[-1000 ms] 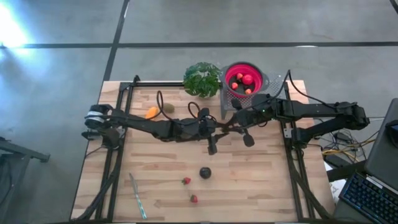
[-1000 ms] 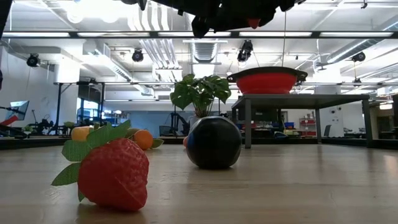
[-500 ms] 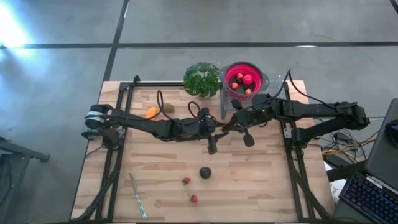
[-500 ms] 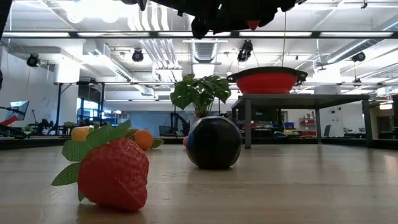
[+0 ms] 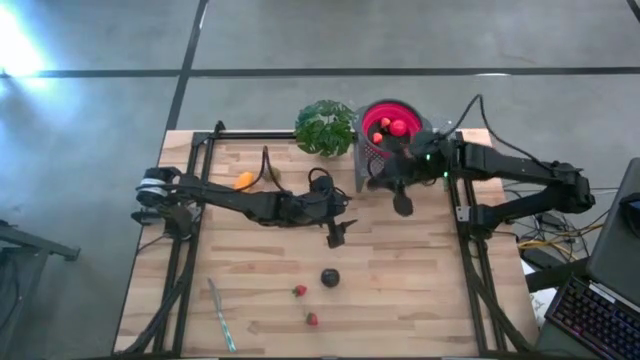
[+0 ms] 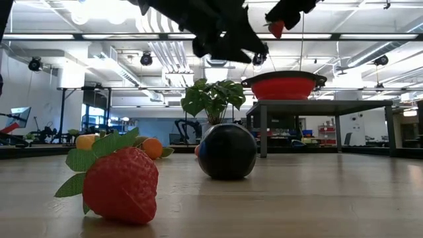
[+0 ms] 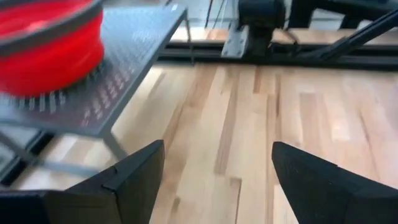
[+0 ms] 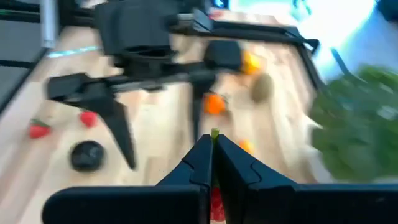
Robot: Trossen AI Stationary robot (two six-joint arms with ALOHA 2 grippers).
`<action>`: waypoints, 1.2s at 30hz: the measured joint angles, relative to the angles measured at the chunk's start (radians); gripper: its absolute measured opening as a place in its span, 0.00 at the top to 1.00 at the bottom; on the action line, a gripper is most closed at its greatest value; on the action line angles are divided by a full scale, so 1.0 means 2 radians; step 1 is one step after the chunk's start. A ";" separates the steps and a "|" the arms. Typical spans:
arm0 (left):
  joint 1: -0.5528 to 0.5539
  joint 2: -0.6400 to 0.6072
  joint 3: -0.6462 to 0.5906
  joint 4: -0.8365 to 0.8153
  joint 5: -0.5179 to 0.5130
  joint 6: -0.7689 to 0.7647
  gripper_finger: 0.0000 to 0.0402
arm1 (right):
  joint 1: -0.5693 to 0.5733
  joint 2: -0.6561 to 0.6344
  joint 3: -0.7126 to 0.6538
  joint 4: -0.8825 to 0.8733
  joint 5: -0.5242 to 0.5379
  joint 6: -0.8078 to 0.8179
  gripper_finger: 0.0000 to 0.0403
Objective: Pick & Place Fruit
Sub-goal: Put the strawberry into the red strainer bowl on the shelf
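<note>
My right gripper (image 5: 378, 180) hangs beside the red bowl (image 5: 372, 108) and is shut on a red strawberry (image 6: 276, 28). The bowl sits on a grey perforated stand (image 7: 118, 81) and holds several fruits (image 5: 392, 128). My left gripper (image 5: 335, 232) is open over the middle of the table, touching nothing; its fingers (image 7: 140, 177) stand wide apart. On the wood rest a dark round fruit (image 5: 329, 277), two strawberries (image 5: 299, 291) (image 5: 312, 320), an orange piece (image 5: 243, 181) and a kiwi (image 8: 262, 87). My right gripper pinches the strawberry between its two fingers (image 8: 198, 163). The green leaf tip (image 8: 214, 132) pokes out past the fingertips, and the red body (image 8: 215, 202) sits farther back between them. The fingers slant down toward the table's left. The strawberry is lifted clear, high above the table.
A leafy green plant (image 5: 325, 127) stands left of the bowl at the far edge. A thin pale stick (image 5: 222, 315) lies near the near left corner. Dark frame rails (image 5: 190, 250) run along both table sides. Bare wood lies to the right of the dark fruit.
The two grippers, close together over the table's middle, have drawn apart. My right gripper has carried the strawberry toward the far edge, up to the bowl. My left gripper has pulled back toward the table's left and dropped a little.
</note>
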 joint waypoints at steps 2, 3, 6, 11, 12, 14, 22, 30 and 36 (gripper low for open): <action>0.000 0.000 0.000 -0.016 -0.008 -0.013 0.25 | -0.031 0.004 0.022 -0.019 0.000 -0.003 0.98; 0.000 0.000 0.000 -0.023 -0.012 -0.017 0.26 | -0.049 0.006 0.032 -0.025 0.000 -0.003 0.98; -0.003 0.000 -0.001 -0.034 -0.031 -0.029 0.26 | -0.108 0.011 0.054 -0.049 -0.001 -0.002 0.98; -0.010 0.000 -0.004 -0.034 -0.035 -0.040 0.26 | -0.205 0.043 0.087 -0.092 -0.005 0.006 0.98; -0.012 0.000 -0.005 -0.033 -0.034 -0.042 0.26 | -0.220 0.053 0.095 -0.101 -0.009 0.008 0.98; -0.015 0.000 -0.007 -0.031 -0.034 -0.045 0.26 | -0.248 0.077 0.109 -0.117 -0.017 0.009 0.98; -0.023 0.000 -0.009 -0.033 -0.034 -0.047 0.26 | -0.297 0.167 0.167 -0.153 -0.019 0.000 0.98; -0.024 0.000 -0.009 -0.039 -0.034 -0.047 0.26 | -0.314 0.229 0.214 -0.193 -0.014 0.001 0.98; -0.024 0.000 -0.009 -0.042 -0.034 -0.047 0.26 | -0.315 0.250 0.228 -0.212 0.008 0.001 0.98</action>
